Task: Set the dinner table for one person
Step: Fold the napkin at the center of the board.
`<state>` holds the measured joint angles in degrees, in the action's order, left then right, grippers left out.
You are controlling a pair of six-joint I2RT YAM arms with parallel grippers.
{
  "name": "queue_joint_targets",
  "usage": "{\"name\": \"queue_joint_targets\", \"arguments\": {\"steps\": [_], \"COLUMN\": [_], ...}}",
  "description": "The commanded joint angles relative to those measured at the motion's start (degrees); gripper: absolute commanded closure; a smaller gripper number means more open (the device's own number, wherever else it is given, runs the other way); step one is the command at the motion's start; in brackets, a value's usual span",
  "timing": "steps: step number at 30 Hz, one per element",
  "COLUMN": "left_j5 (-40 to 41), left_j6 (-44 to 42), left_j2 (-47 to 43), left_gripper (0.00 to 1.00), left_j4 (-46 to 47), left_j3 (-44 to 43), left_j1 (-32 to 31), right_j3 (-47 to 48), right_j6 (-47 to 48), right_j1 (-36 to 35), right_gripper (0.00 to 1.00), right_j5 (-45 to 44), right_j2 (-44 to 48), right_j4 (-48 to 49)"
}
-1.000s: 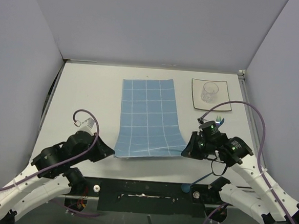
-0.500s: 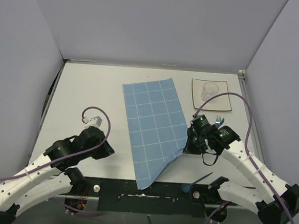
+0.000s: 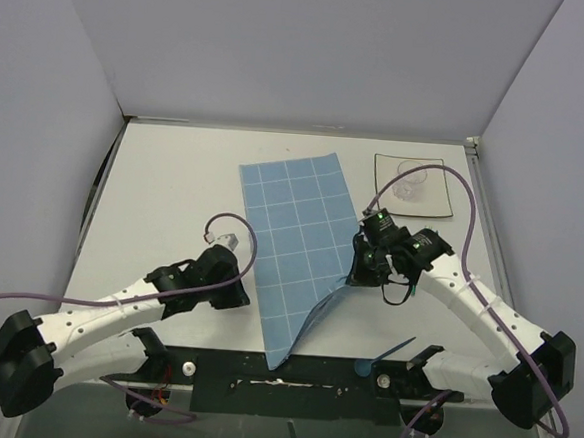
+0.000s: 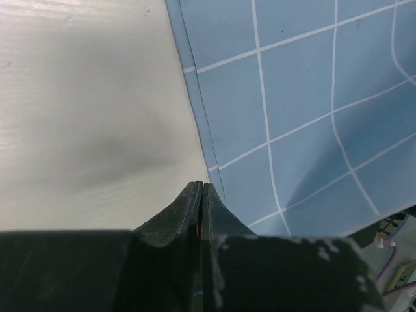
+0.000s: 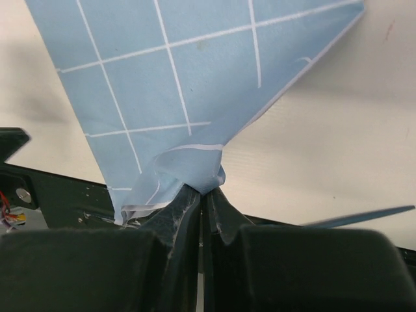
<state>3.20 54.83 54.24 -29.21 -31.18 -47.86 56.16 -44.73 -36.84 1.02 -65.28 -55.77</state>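
Observation:
The white dinner table (image 3: 173, 201) bears a blue grid placemat (image 3: 291, 229) lying askew. Its near left corner hangs past the table's front edge. My right gripper (image 3: 352, 280) is shut on the placemat's near right corner and holds it bunched and lifted; the right wrist view shows the gripper (image 5: 203, 190) and the cloth (image 5: 162, 84). My left gripper (image 3: 244, 298) is shut with nothing visible between its jaws. Its tips (image 4: 203, 185) hover just above the table right beside the placemat's left edge (image 4: 305, 97).
A square white dark-rimmed plate (image 3: 436, 201) with a clear glass (image 3: 407, 182) on it stands at the back right. A blue utensil (image 3: 395, 348) lies at the front edge by the right arm's base, also in the right wrist view (image 5: 364, 216). Grey walls enclose the table.
My right gripper moved back and left with the placemat's corner, twisting the mat so its near left corner slid over the front edge. My left gripper moved right to the mat's left edge.

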Motion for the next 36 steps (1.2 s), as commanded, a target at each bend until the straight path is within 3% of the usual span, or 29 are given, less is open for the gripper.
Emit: {"name": "queue_joint_targets", "arguments": {"steps": [1,9,17,22,26,29,30,33,36], "left_j5": [-3.2,-7.4,-12.3,-12.9,-10.3,-8.1,-7.8,-9.0,-13.6], "left_j6": [-3.5,-9.0,-7.9,-7.1,-8.3,-10.3,-11.0,-12.3,-11.7], "left_j2": [5.3,19.2,29.9,29.2,22.5,13.9,11.0,3.5,-1.2], "left_gripper": [1.0,1.0,1.0,1.0,1.0,0.44,0.34,0.22,0.2], "left_j4": [15.5,24.6,32.7,34.7,26.6,16.3,13.9,8.8,8.6], "left_j3": [0.4,-5.2,-3.6,-0.9,-1.4,-2.8,-3.2,-3.6,-2.2], "left_j1": [0.4,1.4,3.3,3.6,3.7,4.5,4.8,6.4,7.8], "right_j3": [7.0,7.5,9.4,11.1,9.9,9.0,8.8,8.2,7.8], "right_j6": [2.4,2.6,3.8,4.7,4.3,4.0,4.0,3.9,4.0], "right_j1": [-0.3,-0.4,0.0,0.1,0.3,0.2,0.2,0.4,0.4], "right_gripper": [1.0,1.0,1.0,1.0,1.0,1.0,1.0,1.0,1.0], "right_j5": [-0.4,0.0,-0.9,-1.2,-0.7,-0.2,-0.1,0.1,0.4], "right_j2": [-3.3,-5.4,-6.3,-7.7,-7.8,-7.9,-7.8,-7.7,-7.9], "right_j4": [3.6,4.6,3.8,3.3,4.3,4.9,4.9,5.4,6.1]}}
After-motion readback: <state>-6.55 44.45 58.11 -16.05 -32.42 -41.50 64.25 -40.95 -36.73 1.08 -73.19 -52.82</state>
